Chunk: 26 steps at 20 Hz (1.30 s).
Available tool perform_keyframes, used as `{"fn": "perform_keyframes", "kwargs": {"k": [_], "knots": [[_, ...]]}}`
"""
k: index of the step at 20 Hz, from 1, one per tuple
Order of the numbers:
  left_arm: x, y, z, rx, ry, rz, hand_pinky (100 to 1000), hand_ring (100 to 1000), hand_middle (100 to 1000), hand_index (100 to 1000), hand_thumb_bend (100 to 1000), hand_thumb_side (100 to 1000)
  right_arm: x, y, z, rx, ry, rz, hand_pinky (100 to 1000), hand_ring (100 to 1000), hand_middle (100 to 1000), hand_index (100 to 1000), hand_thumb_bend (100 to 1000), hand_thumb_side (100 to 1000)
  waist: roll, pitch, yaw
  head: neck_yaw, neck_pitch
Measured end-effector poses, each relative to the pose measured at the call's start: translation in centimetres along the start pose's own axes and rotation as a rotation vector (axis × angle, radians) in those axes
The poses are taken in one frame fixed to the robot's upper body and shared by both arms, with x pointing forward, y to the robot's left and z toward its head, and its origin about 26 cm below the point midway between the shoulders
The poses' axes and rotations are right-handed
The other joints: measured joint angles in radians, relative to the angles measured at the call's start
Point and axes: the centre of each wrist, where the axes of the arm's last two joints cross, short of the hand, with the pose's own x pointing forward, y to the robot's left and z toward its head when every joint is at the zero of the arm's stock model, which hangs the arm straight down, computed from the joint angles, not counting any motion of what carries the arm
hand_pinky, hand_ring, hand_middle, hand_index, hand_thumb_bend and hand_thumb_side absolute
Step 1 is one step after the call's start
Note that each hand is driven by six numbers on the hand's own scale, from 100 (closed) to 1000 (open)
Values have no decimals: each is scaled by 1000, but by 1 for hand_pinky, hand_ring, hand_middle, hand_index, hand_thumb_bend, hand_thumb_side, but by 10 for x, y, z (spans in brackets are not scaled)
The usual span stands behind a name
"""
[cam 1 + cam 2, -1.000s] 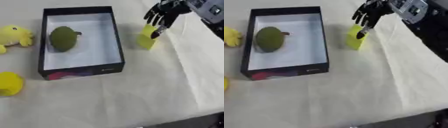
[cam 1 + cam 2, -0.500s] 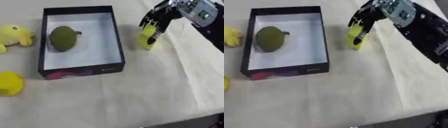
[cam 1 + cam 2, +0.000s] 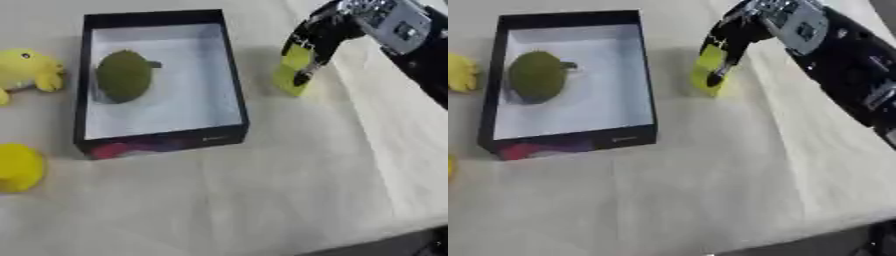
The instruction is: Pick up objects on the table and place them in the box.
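Left eye view: a yellow-green block (image 3: 291, 75) is seen standing on the table (image 3: 289, 180) just right of the black box (image 3: 234, 95), with the right hand (image 3: 317, 42) curled down around its top. A green fruit (image 3: 122, 75) is held inside the box, while a yellow toy (image 3: 24, 70) and a yellow ball (image 3: 17, 167) are left on the table to its left.

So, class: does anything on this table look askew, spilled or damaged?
Nothing stands out. The green fruit lies inside the box, and the right hand closes its fingers round the upright yellow-green block.
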Motion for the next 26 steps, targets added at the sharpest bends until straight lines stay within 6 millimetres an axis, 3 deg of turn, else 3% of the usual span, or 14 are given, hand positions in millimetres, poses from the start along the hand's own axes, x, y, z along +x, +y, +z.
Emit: {"fn": "perform_keyframes", "kwargs": {"k": [5, 15, 26], "knots": [[0, 0, 0, 1, 0, 0, 750, 871, 867, 902, 801, 701, 1, -2, 4, -55, 27, -25, 747, 785, 770, 851, 403, 100, 0, 1, -1, 0, 0], [0, 0, 1, 4, -3, 1, 749, 872, 868, 901, 800, 700, 21, -2, 17, -151, 38, 4, 647, 704, 706, 785, 334, 100, 0, 1, -5, -1, 0], [-2, 2, 4, 16, 5, -2, 748, 872, 870, 900, 801, 700, 29, -8, 35, -244, -24, 55, 631, 673, 675, 759, 335, 100, 0, 1, -18, 19, 0]]}}
